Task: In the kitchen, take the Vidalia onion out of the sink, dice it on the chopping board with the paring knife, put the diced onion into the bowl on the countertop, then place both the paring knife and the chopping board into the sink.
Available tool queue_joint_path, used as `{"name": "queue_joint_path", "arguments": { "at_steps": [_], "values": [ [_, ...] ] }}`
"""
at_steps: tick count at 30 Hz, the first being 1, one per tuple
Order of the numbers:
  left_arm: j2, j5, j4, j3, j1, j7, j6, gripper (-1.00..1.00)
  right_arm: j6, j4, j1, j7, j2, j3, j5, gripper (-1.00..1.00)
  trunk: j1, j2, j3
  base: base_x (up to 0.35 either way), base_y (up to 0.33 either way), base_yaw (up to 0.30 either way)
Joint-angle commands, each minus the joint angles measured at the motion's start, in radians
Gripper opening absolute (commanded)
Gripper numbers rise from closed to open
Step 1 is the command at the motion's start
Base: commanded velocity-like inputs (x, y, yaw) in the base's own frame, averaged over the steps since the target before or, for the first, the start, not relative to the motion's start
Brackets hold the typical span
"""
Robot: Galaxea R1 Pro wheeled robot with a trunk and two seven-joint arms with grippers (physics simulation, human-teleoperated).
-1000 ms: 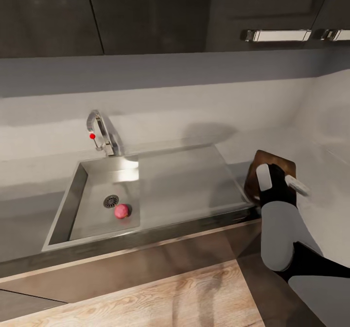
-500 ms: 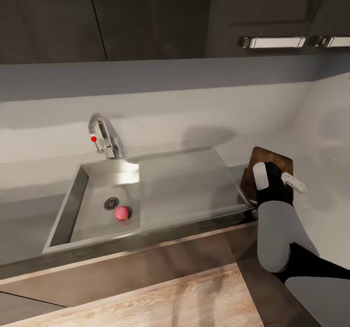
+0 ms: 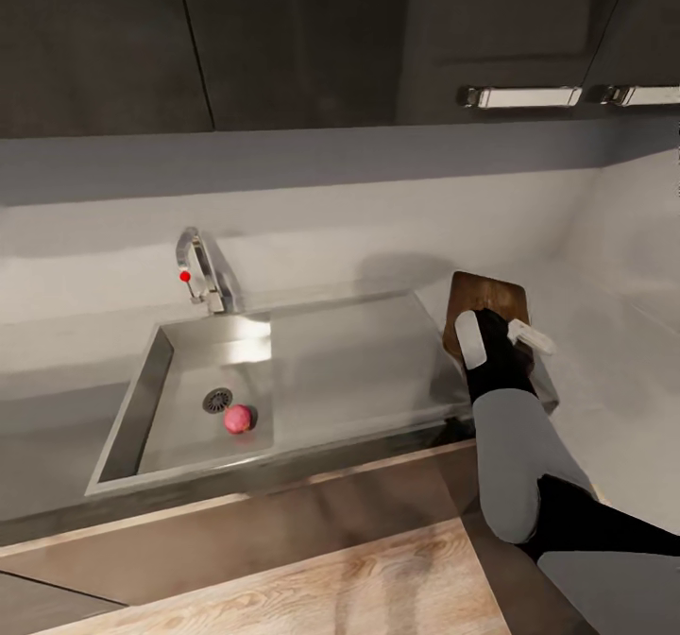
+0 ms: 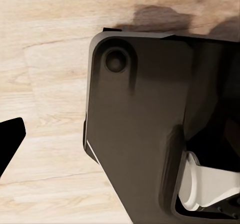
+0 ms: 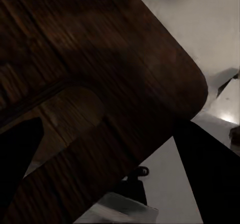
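The small round pink-red Vidalia onion point(image 3: 238, 418) lies in the rectangular stainless steel sink point(image 3: 378, 370), just beside the round drain point(image 3: 217, 399). Right of the sink, the right gripper point(image 3: 498, 336) holds up the brown wooden chopping board point(image 3: 486, 297), tilted. Judged best: settle the board flat on the countertop point(image 3: 604, 399).
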Motion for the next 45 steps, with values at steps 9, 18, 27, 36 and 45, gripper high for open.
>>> {"name": "queue_joint_path", "arguments": {
  "at_steps": [9, 18, 27, 36, 45],
  "values": [
    [0.000, 0.010, -0.001, 0.000, 0.001, -0.001, 0.000, 1.00, 0.017, -0.002, 0.000, 0.095, 0.000, 0.005, 0.011, -1.00, 0.001, -0.001, 0.013, -0.058, 0.005, 0.000],
    [0.000, 0.010, 0.000, 0.000, 0.000, -0.001, 0.000, 1.00, 0.029, 0.000, 0.000, 0.106, 0.002, 0.022, 0.012, -1.00, 0.001, -0.001, 0.027, -0.271, 0.081, 0.000],
    [0.000, 0.010, 0.000, 0.000, 0.001, -0.001, 0.000, 1.00, 0.033, 0.007, 0.001, 0.107, 0.002, 0.053, 0.055, -1.00, 0.001, -0.001, 0.042, -0.302, 0.102, 0.000],
    [0.000, 0.010, 0.000, 0.000, 0.000, -0.001, 0.000, 1.00, 0.037, 0.017, 0.002, 0.125, 0.003, 0.061, 0.058, -1.00, 0.001, -0.001, 0.056, -0.304, 0.128, 0.000],
    [0.000, 0.010, 0.000, 0.000, 0.000, -0.001, 0.000, 1.00, 0.096, 0.018, 0.002, 0.208, 0.001, 0.080, 0.063, -1.00, 0.001, -0.001, 0.071, -0.303, 0.157, 0.000]
  ]
}}
